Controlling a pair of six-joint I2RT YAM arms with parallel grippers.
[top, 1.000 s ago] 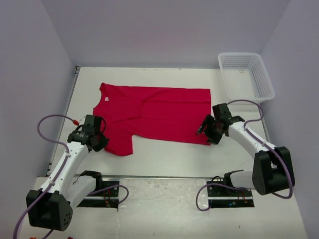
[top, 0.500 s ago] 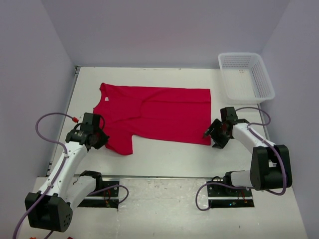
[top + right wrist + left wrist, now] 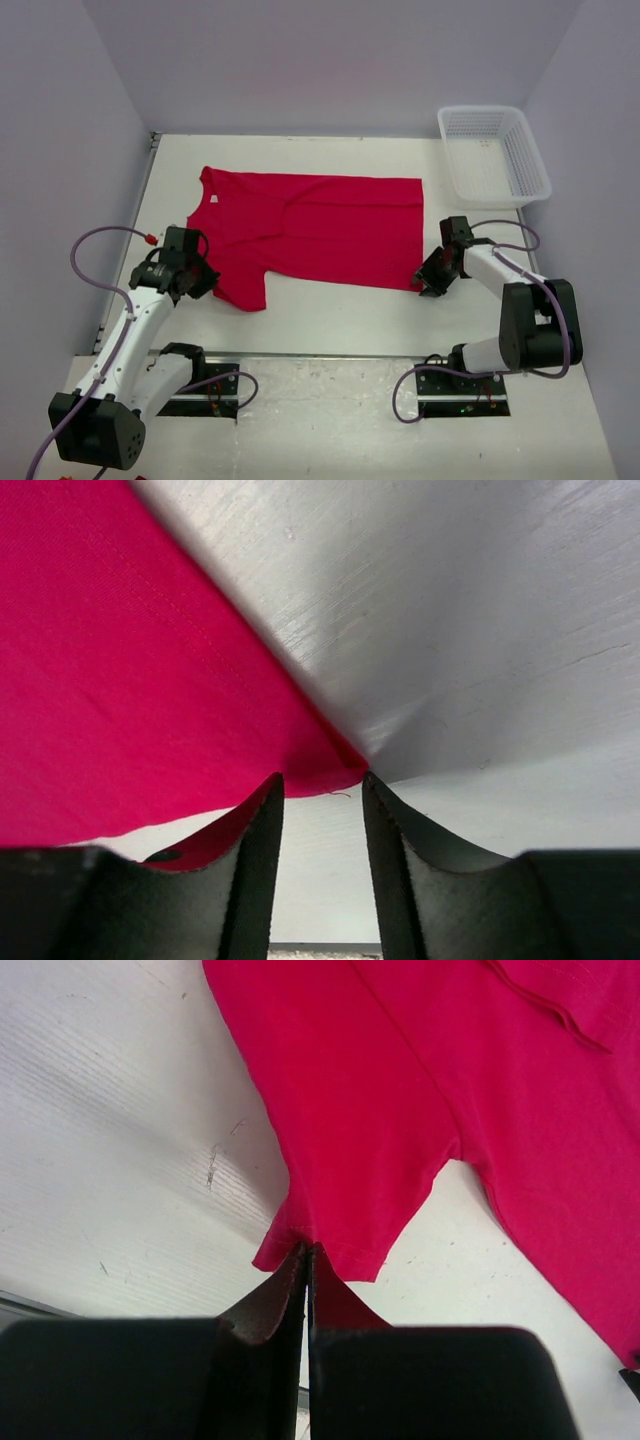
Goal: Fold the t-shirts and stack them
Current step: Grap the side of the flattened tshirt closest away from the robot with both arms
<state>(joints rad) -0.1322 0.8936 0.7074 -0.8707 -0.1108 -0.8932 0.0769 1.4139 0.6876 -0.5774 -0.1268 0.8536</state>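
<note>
Left jaws: clenched on the sleeve hem of the plain bright red short-sleeved cloth t-shirt [image 3: 310, 225]; right jaws: parted, straddling the shirt's near hem corner without gripping it; the shirt lies partly folded on the white tabletop [image 3: 330, 320], collar toward my left side; the white plastic mesh basket [image 3: 527, 160] stands at the far right corner.

Seen from above, a red t-shirt [image 3: 315, 232] lies partly folded on a white table [image 3: 330, 320], neck to the left and hem to the right. A white mesh basket [image 3: 493, 153] stands beyond the t-shirt's far right corner, apart from it. The left gripper [image 3: 207, 284] meets the t-shirt's near sleeve; the right gripper [image 3: 426, 284] sits at its near right corner. Purple cables [image 3: 95, 250] loop beside both arms
</note>
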